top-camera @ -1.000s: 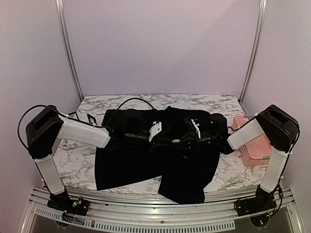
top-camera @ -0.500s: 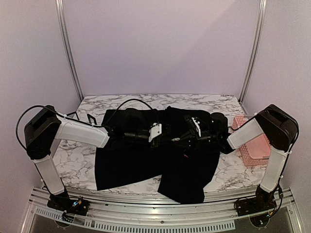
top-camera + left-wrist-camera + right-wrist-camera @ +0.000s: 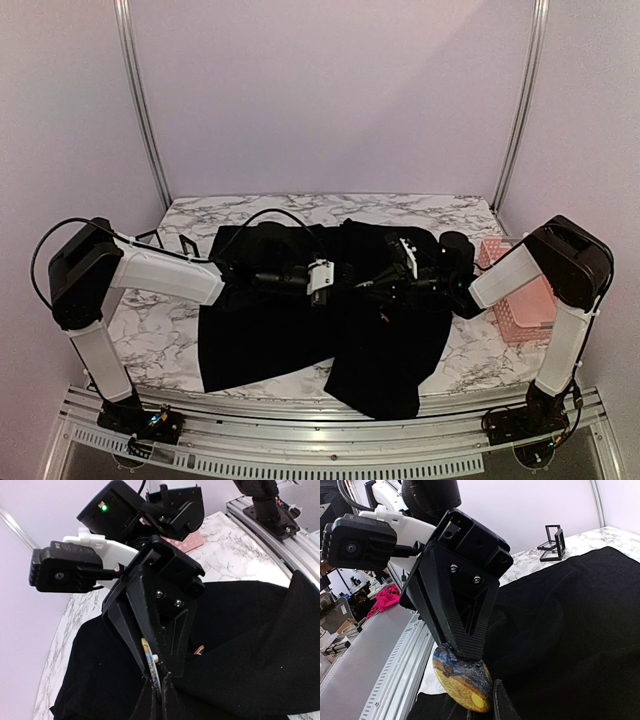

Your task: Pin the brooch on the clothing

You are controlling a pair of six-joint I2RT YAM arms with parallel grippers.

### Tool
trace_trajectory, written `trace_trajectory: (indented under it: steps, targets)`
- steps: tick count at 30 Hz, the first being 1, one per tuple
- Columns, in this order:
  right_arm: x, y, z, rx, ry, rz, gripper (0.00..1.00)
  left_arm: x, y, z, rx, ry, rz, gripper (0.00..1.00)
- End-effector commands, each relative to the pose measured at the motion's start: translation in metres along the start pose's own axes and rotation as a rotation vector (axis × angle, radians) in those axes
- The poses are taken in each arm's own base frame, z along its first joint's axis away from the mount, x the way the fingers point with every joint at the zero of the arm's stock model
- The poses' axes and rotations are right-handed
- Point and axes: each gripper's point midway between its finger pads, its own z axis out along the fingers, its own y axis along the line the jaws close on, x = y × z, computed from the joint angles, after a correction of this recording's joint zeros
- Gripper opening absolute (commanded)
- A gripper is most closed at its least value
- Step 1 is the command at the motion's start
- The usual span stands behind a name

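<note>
Left fingers (image 3: 338, 286): closed tight on a raised fold of the large black short-sleeved T-shirt (image 3: 260, 340). My left arm reaches in from 9 o'clock.
Right fingers (image 3: 368, 290): clamped on the round flat brooch (image 3: 462, 677), painted in swirling blue and yellow-brown with a bright yellow dot. My right arm comes in from 3 o'clock.
Meeting point: my two sets of fingers are tip to tip near the bench's centre. The left tips touch the brooch's upper edge in the right wrist view.
Brooch: lifted above the cloth just beside the pinched fold. It shows its painted face to the right wrist camera and only a thin edge to the left one. I cannot tell whether its pin has entered the fabric.
T-shirt: spread and rumpled across the middle of the white marble-patterned bench (image 3: 150, 310). It tents up toward my left fingers, and one lower corner reaches the near edge at 6 o'clock.
Basket (image 3: 528, 305): pink perforated plastic, at 3 o'clock, beside the shirt.
Stand (image 3: 552, 542): small black open frame on bare marble at 10 o'clock, clear of the shirt.
</note>
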Motion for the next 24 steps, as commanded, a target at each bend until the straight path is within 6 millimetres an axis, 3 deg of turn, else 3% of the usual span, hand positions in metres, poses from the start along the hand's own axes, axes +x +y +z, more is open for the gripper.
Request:
trace_trajectory:
  steps: [1,10,13,15,21,24]
  targets:
    - [-0.016,-0.028,-0.019,0.102,-0.070,0.088,0.08,0.001,-0.065,0.003,0.210,-0.016,0.087,0.00]
    - [-0.017,-0.021,-0.019,0.081,-0.070,0.066,0.23,-0.007,-0.053,0.008,0.207,-0.011,-0.185,0.00]
    - [-0.017,-0.020,-0.019,0.078,-0.076,0.058,0.13,-0.010,-0.051,0.009,0.207,-0.015,-0.210,0.00]
    - [-0.017,-0.018,-0.019,0.075,-0.081,0.048,0.13,-0.010,-0.051,0.009,0.212,-0.013,-0.216,0.00]
    - [-0.005,-0.014,-0.011,0.065,-0.044,0.043,0.32,-0.011,-0.043,0.016,0.201,-0.013,-0.350,0.00]
    - [-0.001,-0.011,-0.010,0.076,-0.037,0.013,0.36,-0.010,-0.047,0.016,0.218,-0.014,-0.417,0.00]
